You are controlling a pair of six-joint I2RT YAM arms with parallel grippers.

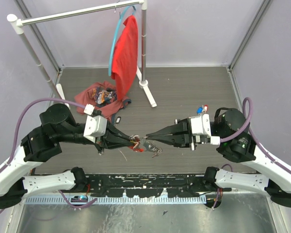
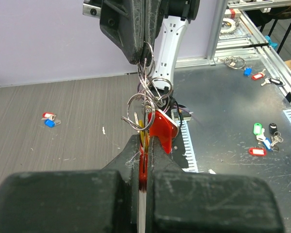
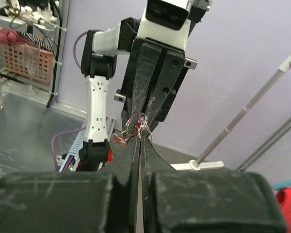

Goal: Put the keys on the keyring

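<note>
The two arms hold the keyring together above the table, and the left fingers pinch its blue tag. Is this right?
Not fully. The tag of the keyring that the left fingers pinch is red, not blue; the left wrist view shows it. The rest is right.

I count two: left end effector [image 1: 135,141] and right end effector [image 1: 149,136]. One keyring [image 2: 146,99], one red shirt [image 1: 126,53], one rack [image 1: 77,13], several red-tagged keys [image 2: 48,115], several blue-tagged keys [image 2: 50,123].

White shells and black joints make up the left arm [image 1: 43,141] and right arm [image 1: 237,136], each with a purple cable [image 1: 53,99]. The left gripper [image 1: 134,141] and right gripper [image 1: 148,136] have scuffed black jaws behind white wrist blocks.
</note>
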